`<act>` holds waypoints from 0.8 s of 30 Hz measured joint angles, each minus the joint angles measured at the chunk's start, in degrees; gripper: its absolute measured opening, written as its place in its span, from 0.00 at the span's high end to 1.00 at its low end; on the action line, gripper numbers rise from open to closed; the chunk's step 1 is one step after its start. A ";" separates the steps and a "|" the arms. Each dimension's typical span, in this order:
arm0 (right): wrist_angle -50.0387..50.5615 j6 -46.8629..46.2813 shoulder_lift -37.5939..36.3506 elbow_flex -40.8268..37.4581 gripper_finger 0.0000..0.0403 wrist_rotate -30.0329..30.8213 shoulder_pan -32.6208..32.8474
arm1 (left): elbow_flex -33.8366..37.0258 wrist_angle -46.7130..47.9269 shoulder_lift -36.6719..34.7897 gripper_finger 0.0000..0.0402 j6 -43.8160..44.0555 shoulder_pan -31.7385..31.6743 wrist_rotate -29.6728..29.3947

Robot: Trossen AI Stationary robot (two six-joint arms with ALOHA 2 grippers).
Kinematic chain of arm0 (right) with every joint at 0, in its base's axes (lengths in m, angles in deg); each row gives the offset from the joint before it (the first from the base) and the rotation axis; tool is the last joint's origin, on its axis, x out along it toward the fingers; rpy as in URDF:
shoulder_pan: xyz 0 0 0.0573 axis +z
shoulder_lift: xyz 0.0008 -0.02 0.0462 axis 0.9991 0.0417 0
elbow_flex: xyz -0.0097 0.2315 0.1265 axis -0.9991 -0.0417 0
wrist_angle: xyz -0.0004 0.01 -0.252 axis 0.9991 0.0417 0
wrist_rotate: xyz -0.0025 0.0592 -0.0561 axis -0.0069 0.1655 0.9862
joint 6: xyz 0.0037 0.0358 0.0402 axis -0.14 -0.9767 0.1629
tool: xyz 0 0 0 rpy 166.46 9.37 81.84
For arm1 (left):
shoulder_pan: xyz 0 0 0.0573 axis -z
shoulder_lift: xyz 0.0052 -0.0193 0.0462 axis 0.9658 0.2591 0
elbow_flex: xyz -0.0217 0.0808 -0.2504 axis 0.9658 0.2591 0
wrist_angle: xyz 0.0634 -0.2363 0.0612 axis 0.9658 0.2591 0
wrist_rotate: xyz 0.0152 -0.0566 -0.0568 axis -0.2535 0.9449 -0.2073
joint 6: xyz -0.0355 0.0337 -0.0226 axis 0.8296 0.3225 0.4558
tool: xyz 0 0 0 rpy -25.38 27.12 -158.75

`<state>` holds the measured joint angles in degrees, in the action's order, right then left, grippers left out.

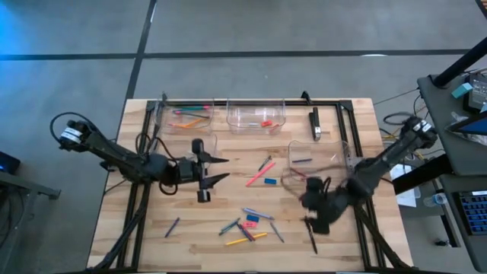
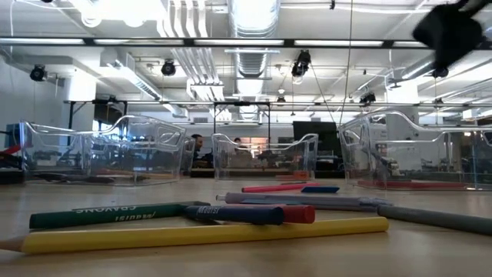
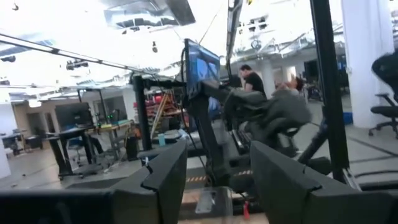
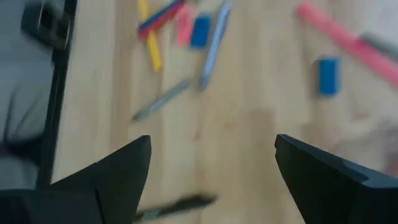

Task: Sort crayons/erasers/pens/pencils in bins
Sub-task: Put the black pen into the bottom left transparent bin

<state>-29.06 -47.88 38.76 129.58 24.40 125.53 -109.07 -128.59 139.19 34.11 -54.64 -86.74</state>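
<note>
The left gripper (image 1: 215, 170) hung partly open over the counter (image 1: 152, 221), just beside a clear bin (image 1: 190, 144). Loose pencils (image 1: 245, 239) lay mid-counter, and the right gripper (image 1: 313, 222) hovered agape, empty, above a dark pen (image 1: 312, 240).

Open-plan robotics lab, exposed ceiling ducts (image 2: 254, 23), strip lights, monitor (image 3: 200, 68) on stand, workbenches, seated person (image 3: 252, 79)
</note>
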 joint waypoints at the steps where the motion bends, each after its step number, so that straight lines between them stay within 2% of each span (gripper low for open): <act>1: 1.41 -1.92 1.71 1.00 0.19 -0.20 1.74 | 0.01 0.32 0.09 0.60 0.04 -0.01 0.02; 6: 9.10 -14.28 9.84 5.93 0.19 -0.84 7.99 | 0.12 0.23 0.40 0.60 0.31 0.17 0.02; 10: 9.20 -24.35 13.86 6.75 0.18 -1.93 10.27 | 0.89 0.39 0.62 0.60 1.61 0.82 0.02; 15: 9.30 -32.20 15.23 4.66 0.18 -2.46 11.94 | 0.93 0.32 0.60 0.60 1.63 1.09 0.04; 20: 9.25 -39.83 15.23 1.66 0.19 0.78 12.10 | 0.94 0.30 1.11 0.60 1.65 1.12 0.04; 24: 8.96 -39.91 16.78 0.67 0.19 0.71 12.64 | 1.11 0.15 2.13 0.60 1.65 1.26 0.15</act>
<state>-20.10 -87.79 55.54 130.25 25.11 138.18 -107.96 -128.44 141.32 35.76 -53.38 -86.59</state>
